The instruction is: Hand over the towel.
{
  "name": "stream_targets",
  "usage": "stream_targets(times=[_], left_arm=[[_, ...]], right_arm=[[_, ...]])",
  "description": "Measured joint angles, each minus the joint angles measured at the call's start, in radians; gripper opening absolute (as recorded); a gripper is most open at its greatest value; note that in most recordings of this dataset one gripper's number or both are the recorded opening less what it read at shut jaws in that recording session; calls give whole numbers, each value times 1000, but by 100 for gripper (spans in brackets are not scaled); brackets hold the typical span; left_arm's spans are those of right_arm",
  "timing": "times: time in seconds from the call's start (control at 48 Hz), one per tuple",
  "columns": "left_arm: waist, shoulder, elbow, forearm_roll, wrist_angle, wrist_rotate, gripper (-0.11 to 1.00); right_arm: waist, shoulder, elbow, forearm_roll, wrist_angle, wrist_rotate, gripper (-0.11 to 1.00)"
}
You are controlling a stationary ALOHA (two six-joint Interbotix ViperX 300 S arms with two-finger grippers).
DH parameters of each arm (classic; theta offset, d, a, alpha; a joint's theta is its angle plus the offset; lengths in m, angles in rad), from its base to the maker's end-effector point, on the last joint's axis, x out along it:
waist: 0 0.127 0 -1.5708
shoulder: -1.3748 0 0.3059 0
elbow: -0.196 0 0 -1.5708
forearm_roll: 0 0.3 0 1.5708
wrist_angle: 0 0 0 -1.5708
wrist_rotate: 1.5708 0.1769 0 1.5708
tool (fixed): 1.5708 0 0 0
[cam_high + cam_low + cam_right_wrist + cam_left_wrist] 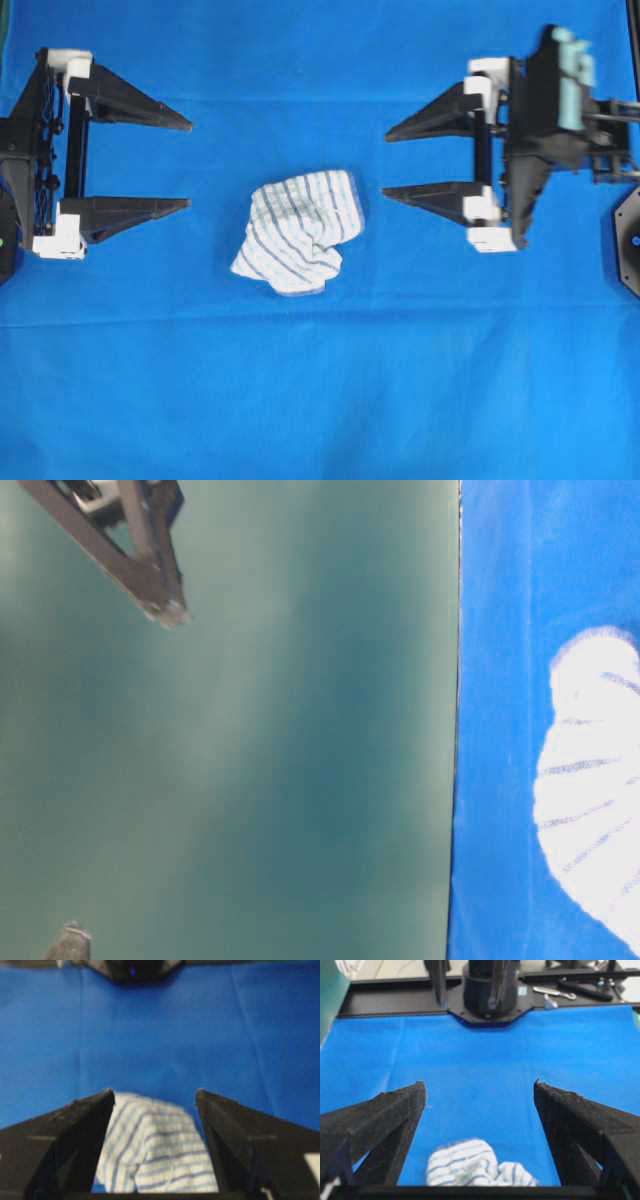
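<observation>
Nearest the lens, in the right wrist view, we found the towel (155, 1150) lying crumpled between the two black fingers (65, 1145) of the right gripper (152, 1095), which stood wide apart and held nothing. From overhead, the towel (298, 232) lay on the blue cloth (320, 400) near the middle of the frame, loosely bunched, with a raised fold at its 4 o'clock side and a flat corner trailing towards 8 o'clock.

We judged the towel light, soft and thin, with no stiffness to speak of; it would drape and sag once lifted, and a shallow pinch on one ply might slip. The raised, gathered ridge at its right-hand side seemed the soundest place to take hold, since several layers bunched there would give the fingers bulk to bite on. Fragility was no concern.

At 3 o'clock from the towel, the right gripper (385, 163) pointed at it, its tips well above the fabric. At 9 o'clock, the left gripper (188, 165) also stood fully spread and empty, further off. In the left wrist view, the towel (475, 1167) showed low between the spread fingers (395, 1115).

Beyond the cloth we noted loose tools (555, 993) on the far bench.
</observation>
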Motion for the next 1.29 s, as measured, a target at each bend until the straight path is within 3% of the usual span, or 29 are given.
stream_targets(times=[0.354,0.563,0.98,1.167,1.292], left_arm=[[0,-15,12,0,0,0,93],[0,-158,63,0,46,0,93],[61,-554,337,0,71,-6,93],[67,-686,443,-3,104,-17,93],[69,-699,468,-3,110,-28,93]], right_arm=[[0,-25,21,-2,-29,-2,70],[0,-173,80,-2,41,-2,70],[-17,-549,390,-2,60,-2,70],[-60,-600,506,8,26,-2,70],[-86,-594,537,20,2,-2,70]])
